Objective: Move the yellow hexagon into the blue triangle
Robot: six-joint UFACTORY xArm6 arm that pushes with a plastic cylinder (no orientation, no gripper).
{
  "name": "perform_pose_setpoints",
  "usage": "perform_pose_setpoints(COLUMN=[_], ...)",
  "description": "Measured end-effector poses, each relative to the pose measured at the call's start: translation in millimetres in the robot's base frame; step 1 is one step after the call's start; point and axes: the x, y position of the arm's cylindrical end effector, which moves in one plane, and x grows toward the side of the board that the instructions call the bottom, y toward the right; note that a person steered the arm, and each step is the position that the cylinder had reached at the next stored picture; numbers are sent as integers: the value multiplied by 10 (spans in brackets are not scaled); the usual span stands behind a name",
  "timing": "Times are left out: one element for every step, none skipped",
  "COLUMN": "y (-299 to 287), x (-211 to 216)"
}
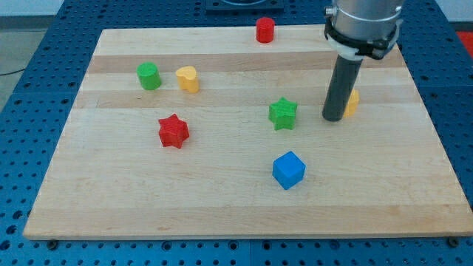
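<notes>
My tip (332, 119) rests on the wooden board (222, 214) at the view's right. A yellow block (353, 103), probably the hexagon, sits just right of the rod, touching it or nearly so. The rod hides the block's left part, so its shape is unclear. A blue cube (288, 170) lies below and left of my tip. No blue triangle shows in this view.
A green star (282, 113) lies just left of my tip. A red star (174, 131) is at centre left. A green cylinder (148, 75) and a yellow heart (188, 78) sit at upper left. A red cylinder (264, 30) stands at the top edge.
</notes>
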Motion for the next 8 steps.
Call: perform_pose_setpoints(y=[113,142,207,375,425,450,450,586], x=[-201,-392,-36,-90,-456,-754,-898,-737])
